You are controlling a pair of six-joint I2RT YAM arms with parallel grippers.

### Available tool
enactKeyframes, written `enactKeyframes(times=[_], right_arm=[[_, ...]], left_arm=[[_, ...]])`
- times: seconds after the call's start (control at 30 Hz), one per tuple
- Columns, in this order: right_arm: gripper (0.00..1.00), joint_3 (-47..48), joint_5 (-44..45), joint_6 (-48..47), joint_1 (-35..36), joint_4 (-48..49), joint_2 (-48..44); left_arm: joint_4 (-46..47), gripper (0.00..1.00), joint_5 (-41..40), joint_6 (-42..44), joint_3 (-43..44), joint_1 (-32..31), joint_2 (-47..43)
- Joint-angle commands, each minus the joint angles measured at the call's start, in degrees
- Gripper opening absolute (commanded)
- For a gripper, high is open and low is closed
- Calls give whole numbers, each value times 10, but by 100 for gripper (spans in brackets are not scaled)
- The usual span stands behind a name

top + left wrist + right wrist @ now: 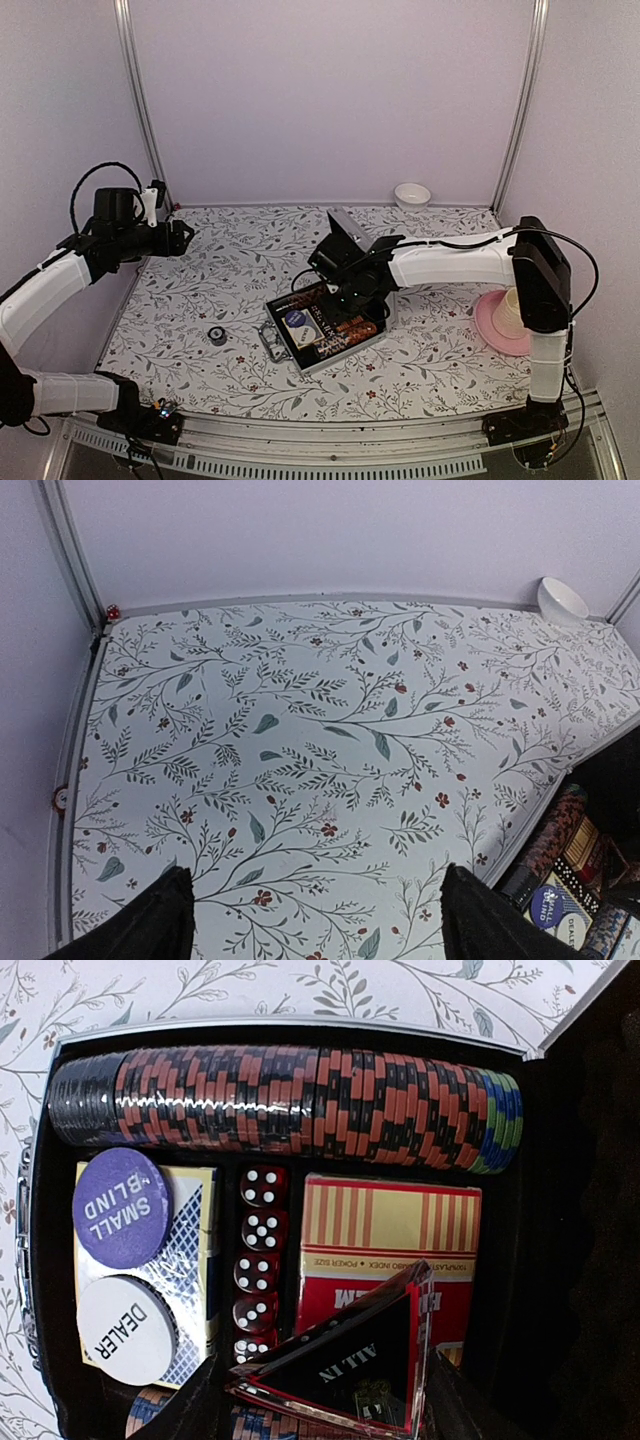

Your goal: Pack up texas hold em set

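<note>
Seating the triangular plaque [345,1360] looks like the step in hand. The right gripper [325,1410] is clenched on it, just over the open briefcase [300,1025], above the red deck [390,1230] and the dice [262,1260].

To do it well:
- Level the plaque before lowering, since it sits tilted in the fingers.
- Find a free slot. The tray is nearly full, so don't ram the chip row [290,1095].
- Release only once it's resting.

The left gripper [315,920] is released, holds nothing and hangs over bare table, well apart from the case. The black button [215,335] lies on the table left of the briefcase (likely the left arm's job).

Readable text:
- Plaque: "ALL IN".
- Purple disc [122,1207]: "SMALL BLIND".
- White disc [125,1328]: "DEALER". Both discs sit on the blue deck [192,1245].
- Red deck: "POKER SIZE"; its other print is too small to read.
</note>
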Motion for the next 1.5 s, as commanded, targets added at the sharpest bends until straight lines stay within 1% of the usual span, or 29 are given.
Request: enactKeyframes(times=[0.0, 0.3, 0.5, 0.7, 0.83, 0.93, 1.1, 1.23, 1.33, 1.4, 1.47], right_arm=[[56, 25, 6, -16, -10, -10, 21], [56, 30, 16, -16, -19, -24, 38], [58, 32, 25, -15, -21, -30, 40], [64, 34, 30, -12, -21, -33, 42], [71, 35, 35, -10, -21, -37, 43], [73, 35, 37, -9, -21, -38, 43], [73, 39, 37, -6, -20, -40, 38], [74, 46, 9, -23, -20, -28, 23], [74, 46, -26, -50, -19, -6, -4], [75, 43, -58, -69, -18, 12, -27], [77, 37, -120, -100, -16, 29, -54]], left_arm=[[10, 85, 4, 6, -5, 2, -2], [9, 85, 5, 6, -5, 2, 2], [9, 85, 6, 6, -5, 2, 4], [9, 85, 7, 6, -4, 2, 5], [9, 85, 8, 6, -4, 3, 5], [9, 85, 9, 6, -3, 2, 6], [9, 85, 10, 5, -4, 2, 3], [10, 85, 8, 4, -4, 2, -1], [10, 86, 6, 3, -4, 3, -4], [11, 85, 6, 4, -5, 3, -4], [11, 85, 4, 4, -4, 3, -3]])
